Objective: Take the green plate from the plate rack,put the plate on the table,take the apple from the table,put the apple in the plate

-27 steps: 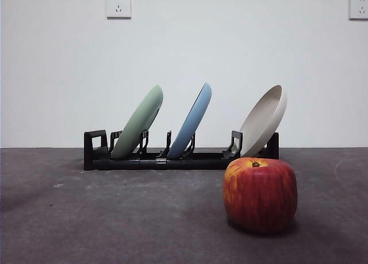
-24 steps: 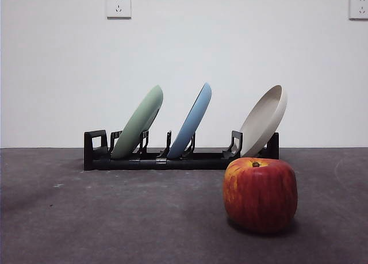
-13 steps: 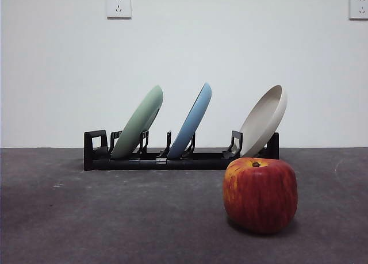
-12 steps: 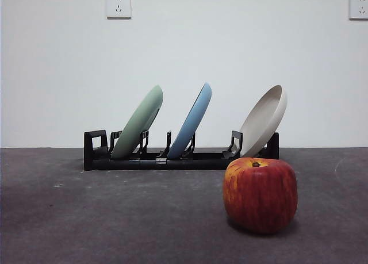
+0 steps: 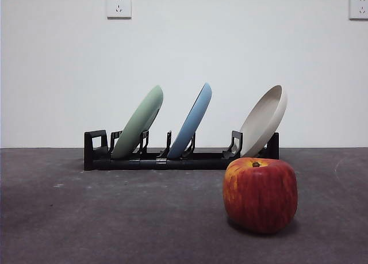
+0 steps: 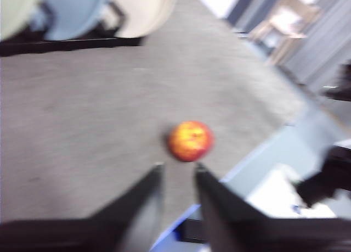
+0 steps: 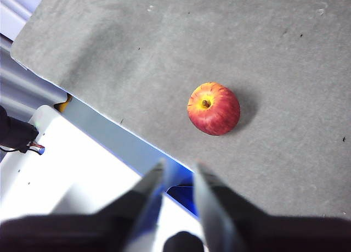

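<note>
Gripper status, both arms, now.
Left gripper: open, holding nothing, above the table short of the apple.
Right gripper: open, holding nothing, over the table's edge.

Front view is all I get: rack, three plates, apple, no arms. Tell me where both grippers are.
Observer: The right gripper hangs high over the edge of the table. Its camera looks down on the apple, stem up.
Operator: Now the left one.
Observer: The left gripper is over the table too, pointed toward the apple, with the plate rack farther off. That picture is blurred.
Operator: Report what each one holds.
Observer: Nothing. Each pair of fingers stands a little apart with only background showing between them, and the apple sits clear of both.
</note>
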`<control>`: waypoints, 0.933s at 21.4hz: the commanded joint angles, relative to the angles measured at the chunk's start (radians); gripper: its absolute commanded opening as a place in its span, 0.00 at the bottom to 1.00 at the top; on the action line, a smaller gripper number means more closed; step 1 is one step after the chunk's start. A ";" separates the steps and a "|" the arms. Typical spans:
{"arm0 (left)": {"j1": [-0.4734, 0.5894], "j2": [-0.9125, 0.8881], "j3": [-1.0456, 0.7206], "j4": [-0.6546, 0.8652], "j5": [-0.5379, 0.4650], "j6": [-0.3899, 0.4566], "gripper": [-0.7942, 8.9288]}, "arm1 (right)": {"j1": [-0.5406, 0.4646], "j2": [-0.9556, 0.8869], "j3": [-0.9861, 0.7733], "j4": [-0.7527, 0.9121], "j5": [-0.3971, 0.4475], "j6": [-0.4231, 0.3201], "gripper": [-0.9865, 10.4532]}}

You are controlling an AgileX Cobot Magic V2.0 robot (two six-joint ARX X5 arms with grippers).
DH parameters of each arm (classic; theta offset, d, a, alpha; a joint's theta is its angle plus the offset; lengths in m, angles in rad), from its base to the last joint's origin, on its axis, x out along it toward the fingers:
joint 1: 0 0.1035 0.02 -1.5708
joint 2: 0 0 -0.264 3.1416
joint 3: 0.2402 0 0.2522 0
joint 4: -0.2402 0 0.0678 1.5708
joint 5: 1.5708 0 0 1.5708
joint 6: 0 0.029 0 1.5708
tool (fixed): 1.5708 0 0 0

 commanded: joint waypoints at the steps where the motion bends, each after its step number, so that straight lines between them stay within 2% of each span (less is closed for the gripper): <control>1: -0.005 0.000 0.000 0.005 -0.010 -0.006 0.77 | 0.002 -0.001 -0.001 0.005 0.001 0.011 0.68; 6: -0.008 0.029 0.021 0.065 -0.052 -0.025 0.76 | 0.002 0.000 -0.001 0.005 -0.003 0.017 0.66; 10: -0.021 0.123 0.102 0.135 -0.092 -0.026 0.76 | 0.002 0.005 -0.001 0.005 -0.002 0.017 0.66; 13: -0.046 0.253 0.183 0.198 -0.112 -0.025 0.76 | 0.002 0.005 -0.001 0.005 -0.002 0.017 0.66; 20: -0.179 0.602 0.356 0.403 -0.245 -0.025 0.76 | 0.002 0.005 -0.001 0.005 -0.002 0.017 0.66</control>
